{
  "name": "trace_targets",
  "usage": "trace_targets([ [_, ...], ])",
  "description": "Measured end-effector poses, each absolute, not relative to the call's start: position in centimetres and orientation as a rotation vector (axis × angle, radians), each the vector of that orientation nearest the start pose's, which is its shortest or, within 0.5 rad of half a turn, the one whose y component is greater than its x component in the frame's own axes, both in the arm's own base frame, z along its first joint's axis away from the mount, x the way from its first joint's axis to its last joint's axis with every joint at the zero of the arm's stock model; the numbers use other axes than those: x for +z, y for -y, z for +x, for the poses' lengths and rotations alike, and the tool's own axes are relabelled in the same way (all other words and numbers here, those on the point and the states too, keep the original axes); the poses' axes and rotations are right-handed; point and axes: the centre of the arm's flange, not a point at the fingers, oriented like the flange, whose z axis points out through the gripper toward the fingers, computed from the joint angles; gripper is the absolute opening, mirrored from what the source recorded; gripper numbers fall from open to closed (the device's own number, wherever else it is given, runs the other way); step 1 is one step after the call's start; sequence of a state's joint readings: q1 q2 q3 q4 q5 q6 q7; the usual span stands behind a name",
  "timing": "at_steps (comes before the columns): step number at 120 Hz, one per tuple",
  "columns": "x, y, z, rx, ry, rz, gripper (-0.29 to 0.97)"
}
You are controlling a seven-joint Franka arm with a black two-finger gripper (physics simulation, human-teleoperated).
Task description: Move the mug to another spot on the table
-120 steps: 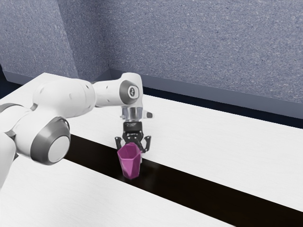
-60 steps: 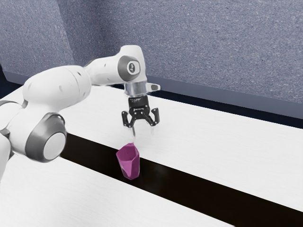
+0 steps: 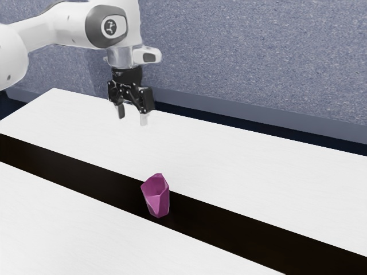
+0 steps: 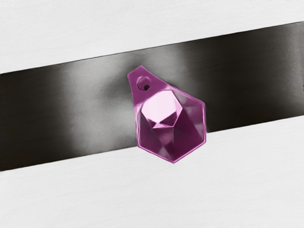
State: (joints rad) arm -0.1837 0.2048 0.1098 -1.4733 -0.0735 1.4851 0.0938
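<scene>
1 purple faceted mug (image 3: 156, 195) stands upright on the dark stripe (image 3: 69, 166) of the white bench (image 3: 258, 166). The jaws hang apart and empty, raised well clear of the mug, toward the exterior view's upper left.

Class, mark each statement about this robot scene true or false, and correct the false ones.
1. The purple mug stands upright on the dark stripe of the table. True.
2. The gripper is shut on the mug. False: it is open and empty, hanging well above the table.
3. The mug lies tipped on its side. False: its opening faces up.
4. The mug has a small handle with a hole through it. True.
</scene>
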Motion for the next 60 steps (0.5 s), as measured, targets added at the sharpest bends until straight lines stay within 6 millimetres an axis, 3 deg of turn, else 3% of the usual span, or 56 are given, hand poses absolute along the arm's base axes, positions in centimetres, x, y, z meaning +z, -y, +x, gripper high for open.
trace_targets([
  [18,58.3,5.0,58.6,0.173,-0.509,-3.131,0.67],
  [60,59.1,4.5,58.6,0.127,-0.881,-3.046,0.68],
])
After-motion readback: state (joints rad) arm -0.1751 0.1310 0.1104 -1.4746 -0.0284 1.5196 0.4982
